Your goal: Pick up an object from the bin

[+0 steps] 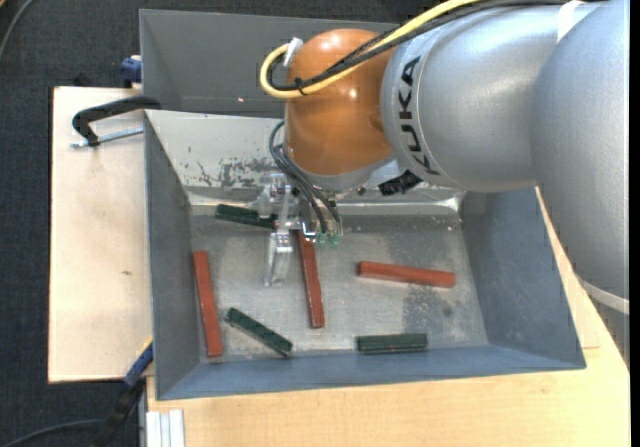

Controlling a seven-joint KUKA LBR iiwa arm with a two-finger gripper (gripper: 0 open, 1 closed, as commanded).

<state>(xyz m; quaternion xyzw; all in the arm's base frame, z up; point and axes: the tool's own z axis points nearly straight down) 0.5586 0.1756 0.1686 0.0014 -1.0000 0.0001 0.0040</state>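
My gripper (275,265) hangs under the wrist over the back-middle of the bin floor, low over the floor. Just to its right lies a long red stick (312,287), running from under the gripper toward the front; whether it is gripped I cannot make out. Behind the gripper to the left, a dark green stick (240,217) rests by the back wall. Another dark green stick (258,330) lies slanted on the floor in front of the gripper.
A red stick (207,303) lies along the left wall. Another red stick (406,276) lies crosswise at the right, and a dark green stick (391,343) sits by the front wall. The arm and its orange cover hide the bin's back right.
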